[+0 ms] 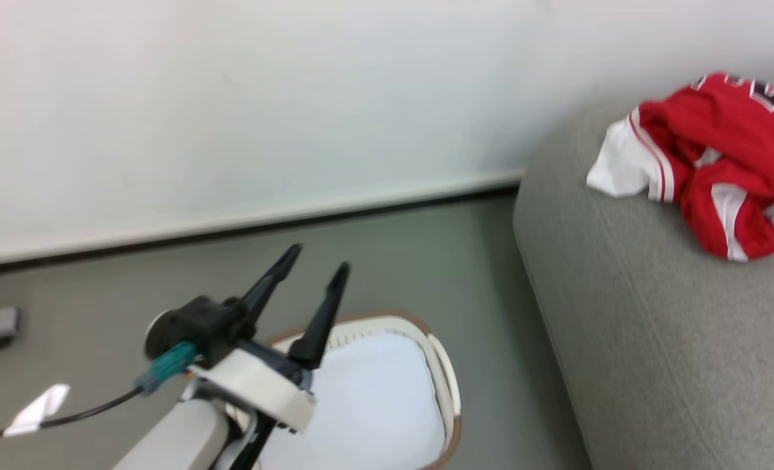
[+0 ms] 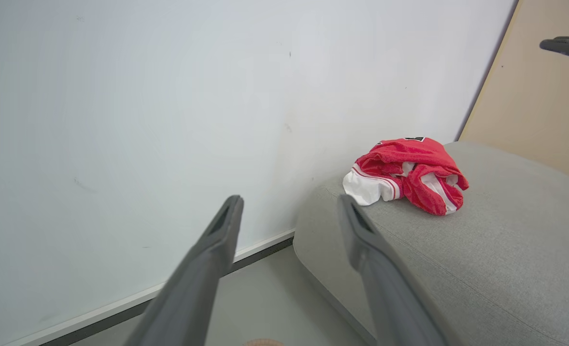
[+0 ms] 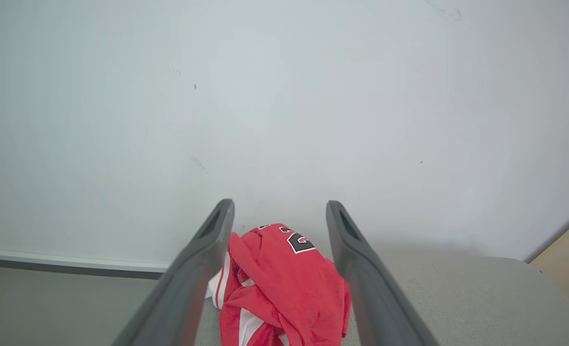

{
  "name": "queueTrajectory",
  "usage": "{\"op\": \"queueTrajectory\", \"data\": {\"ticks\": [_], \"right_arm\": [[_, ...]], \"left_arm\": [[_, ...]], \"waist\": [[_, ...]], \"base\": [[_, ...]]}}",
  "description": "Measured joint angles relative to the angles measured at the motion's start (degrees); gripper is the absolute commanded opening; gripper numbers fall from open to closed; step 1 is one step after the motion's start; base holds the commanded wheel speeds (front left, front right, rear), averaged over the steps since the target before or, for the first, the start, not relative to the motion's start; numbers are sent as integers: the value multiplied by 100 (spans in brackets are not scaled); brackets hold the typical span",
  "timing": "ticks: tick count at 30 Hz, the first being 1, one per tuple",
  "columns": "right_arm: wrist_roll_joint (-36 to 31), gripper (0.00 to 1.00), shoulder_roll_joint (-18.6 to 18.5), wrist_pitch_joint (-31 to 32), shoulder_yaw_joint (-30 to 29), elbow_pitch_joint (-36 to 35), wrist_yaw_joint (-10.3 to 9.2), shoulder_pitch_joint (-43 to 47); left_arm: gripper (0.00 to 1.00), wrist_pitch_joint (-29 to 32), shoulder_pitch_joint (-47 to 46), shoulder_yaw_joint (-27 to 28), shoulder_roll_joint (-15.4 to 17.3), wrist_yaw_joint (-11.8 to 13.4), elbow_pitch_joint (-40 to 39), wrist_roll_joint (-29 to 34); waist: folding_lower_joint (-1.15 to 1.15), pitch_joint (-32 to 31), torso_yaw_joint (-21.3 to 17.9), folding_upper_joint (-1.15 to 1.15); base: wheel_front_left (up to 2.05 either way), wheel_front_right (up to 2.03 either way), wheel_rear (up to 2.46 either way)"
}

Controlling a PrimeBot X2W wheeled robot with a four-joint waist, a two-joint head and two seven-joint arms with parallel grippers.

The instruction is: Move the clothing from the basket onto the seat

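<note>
The clothing (image 1: 720,156) lies crumpled on the seat (image 1: 654,326), close to the wall (image 1: 230,98). As a heap it has no clear long axis; its white-trimmed edge faces the seat's rounded end and its numbered panel faces the wall. Off that end, the left tool (image 1: 318,257) hangs released and empty above the basket (image 1: 449,385), which holds a pale cloth (image 1: 373,398). The right tool (image 3: 279,205), also released, points at the clothing.

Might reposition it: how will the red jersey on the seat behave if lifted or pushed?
The jersey lies crumpled in folds, so probably floppy, draping when lifted. Thin-looking fabric suggests light; pushed along the seat, it likely bunches.
</note>
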Motion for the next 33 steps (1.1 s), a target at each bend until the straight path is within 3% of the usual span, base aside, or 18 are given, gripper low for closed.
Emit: {"op": "queueTrajectory", "data": {"ticks": [7, 12, 19, 26, 33], "right_arm": [[32, 100, 934, -939, 87, -308, 0, 749], [-162, 100, 1572, -1648, 109, -350, 0, 1494], [-355, 100, 2270, -2668, 313, -108, 0, 2495], [-110, 100, 2638, -3205, 747, 456, 0, 3111], [-214, 100, 2684, -3325, 1239, 838, 0, 3173]], "left_arm": [[100, 0, 879, 880, 43, 167, -193, -130], [100, -1, 1454, 1593, 47, 442, -276, 19], [100, 0, 2203, 2384, -146, 474, -199, 293], [100, 0, 2659, 2842, -648, 82, 132, 725], [100, 0, 2826, 3303, -1083, -346, 573, 1172]], "waist": [[-1, -717, 254, 0], [0, -950, 515, 0], [1, -1108, 685, 0], [2, -1207, 757, 0], [2, -1228, 777, 0]], "base": [[0, 0, 0], [0, 0, 0], [0, 0, 0], [0, 0, 0], [0, 0, 0]]}}
